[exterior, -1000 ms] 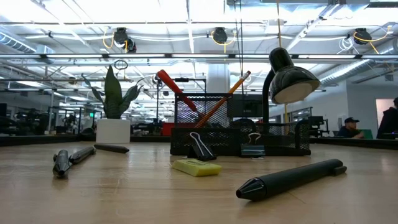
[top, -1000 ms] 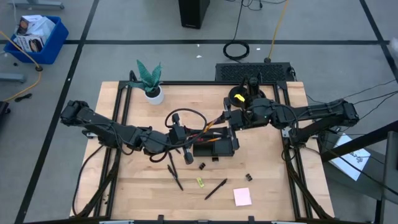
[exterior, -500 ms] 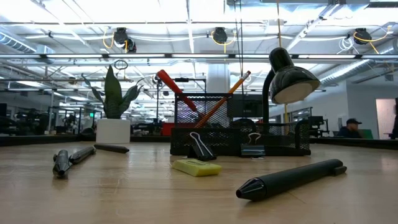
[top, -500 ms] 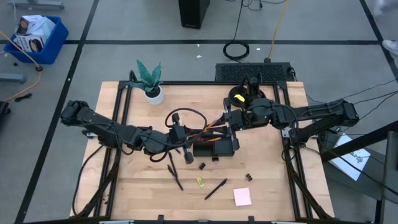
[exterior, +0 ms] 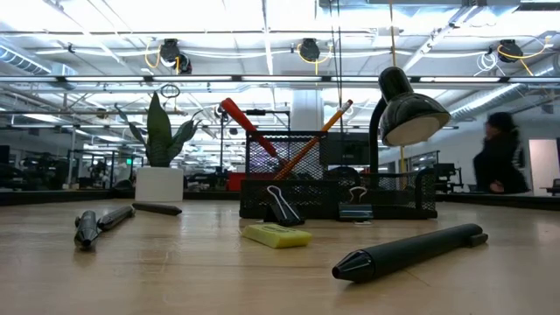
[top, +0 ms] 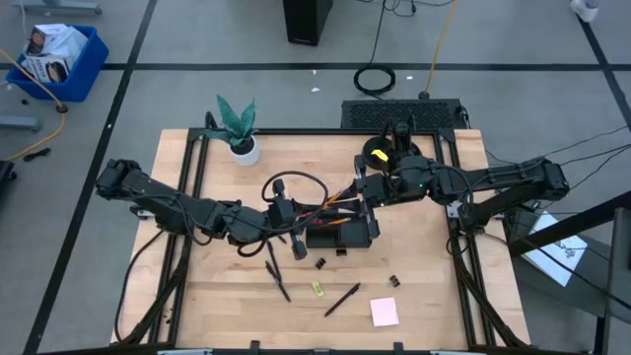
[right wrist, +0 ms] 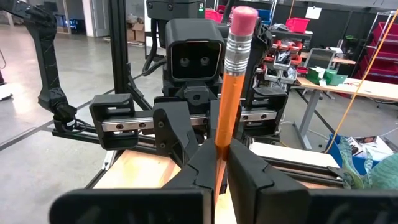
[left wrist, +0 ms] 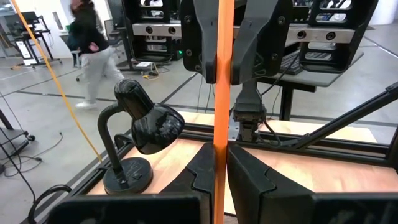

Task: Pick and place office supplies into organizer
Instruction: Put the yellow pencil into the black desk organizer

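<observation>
Hardly anything shifted on the bench [top: 197, 296] since the earlier frames: both arms held their places, and only a person [exterior: 500, 163] in the room behind walked into view. The one real change was at the right end effector [right wrist: 221, 149], whose fingers drew together onto the orange pencil [right wrist: 227, 93] just under its eraser. The left end effector [left wrist: 221, 146] was clamped on the same pencil lower down, so both gripped one shaft, face to face above the organizer [top: 340, 235]. That looked like a handover reaching its midpoint, with the left one due to let go.

The red-handled scissors [exterior: 249, 122] already stood in the organizer. Three black pens [top: 342, 299] and [top: 276, 279], two clips [top: 320, 263] and [top: 393, 281], the yellow-green piece [top: 317, 289] and the pink sticky-note pad [top: 385, 312] lay loose in front of it. The desk lamp [exterior: 398, 105] beside the right arm and the potted plant [top: 237, 128] stood clear; the lamp's hood seemed the nearer obstacle.
</observation>
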`<state>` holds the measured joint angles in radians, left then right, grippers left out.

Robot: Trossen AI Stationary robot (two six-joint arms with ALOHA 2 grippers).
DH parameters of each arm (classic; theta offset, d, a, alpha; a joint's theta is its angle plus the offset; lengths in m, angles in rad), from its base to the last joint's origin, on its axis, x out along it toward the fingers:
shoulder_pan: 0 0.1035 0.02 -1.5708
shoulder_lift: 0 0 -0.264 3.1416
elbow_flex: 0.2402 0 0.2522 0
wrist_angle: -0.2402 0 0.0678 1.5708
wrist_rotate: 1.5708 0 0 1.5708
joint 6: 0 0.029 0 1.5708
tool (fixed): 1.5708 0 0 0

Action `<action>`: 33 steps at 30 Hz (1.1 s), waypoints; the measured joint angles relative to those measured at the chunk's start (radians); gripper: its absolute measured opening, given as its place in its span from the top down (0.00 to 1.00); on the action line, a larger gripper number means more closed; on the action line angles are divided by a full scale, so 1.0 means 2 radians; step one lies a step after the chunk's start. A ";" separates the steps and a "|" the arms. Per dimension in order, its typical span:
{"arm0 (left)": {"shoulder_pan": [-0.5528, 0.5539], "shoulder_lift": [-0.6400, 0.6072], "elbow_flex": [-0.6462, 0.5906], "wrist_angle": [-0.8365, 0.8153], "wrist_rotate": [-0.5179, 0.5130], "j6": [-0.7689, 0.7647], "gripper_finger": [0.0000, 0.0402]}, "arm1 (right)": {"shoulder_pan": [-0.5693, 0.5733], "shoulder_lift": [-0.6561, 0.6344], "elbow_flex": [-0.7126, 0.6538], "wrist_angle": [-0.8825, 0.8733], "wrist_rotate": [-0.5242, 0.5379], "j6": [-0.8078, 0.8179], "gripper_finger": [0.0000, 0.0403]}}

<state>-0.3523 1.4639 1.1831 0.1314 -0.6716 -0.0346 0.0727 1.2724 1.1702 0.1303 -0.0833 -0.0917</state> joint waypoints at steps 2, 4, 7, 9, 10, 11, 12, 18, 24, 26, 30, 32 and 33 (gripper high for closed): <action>0.000 0.000 0.000 0.000 0.000 0.004 0.92 | 0.000 0.000 0.000 0.000 0.000 0.000 0.97; 0.000 0.000 0.000 0.000 0.000 0.004 0.92 | 0.000 0.000 0.000 0.000 0.000 0.000 0.97; 0.000 0.000 0.000 0.000 0.000 0.003 0.92 | 0.000 0.000 0.000 0.000 0.001 0.000 0.97; 0.000 0.000 0.000 0.000 0.000 0.002 0.92 | 0.000 0.000 0.000 0.000 0.001 0.000 0.97; 0.000 0.000 0.000 0.000 0.000 0.002 0.92 | 0.000 0.000 0.000 0.000 0.001 0.000 0.97; 0.000 0.000 0.000 0.000 0.000 0.002 0.92 | 0.000 0.000 0.000 0.000 0.001 0.000 0.97; 0.000 0.000 0.000 0.000 0.000 0.002 0.92 | 0.000 0.000 0.000 0.000 0.001 0.000 0.97; 0.000 0.000 0.000 -0.003 0.000 0.000 0.84 | 0.000 0.000 0.000 0.000 0.001 0.000 0.97; 0.000 0.000 0.000 -0.005 -0.001 -0.005 0.69 | 0.000 0.000 0.000 0.000 0.002 0.000 0.97; 0.000 0.000 0.000 -0.005 -0.002 -0.005 0.65 | 0.000 0.000 0.000 0.000 0.002 0.000 0.97; 0.000 0.000 0.000 -0.005 -0.003 -0.005 0.59 | -0.001 0.000 0.000 0.000 0.002 0.000 0.97; 0.000 0.000 0.000 -0.005 -0.003 -0.003 0.57 | -0.001 0.000 0.000 0.000 0.002 0.000 0.97; 0.000 0.000 0.000 -0.005 -0.003 -0.001 0.56 | -0.001 0.000 0.000 0.000 0.002 0.000 0.97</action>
<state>-0.3523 1.4639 1.1831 0.1224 -0.6781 -0.0356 0.0711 1.2728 1.1702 0.1302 -0.0792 -0.0910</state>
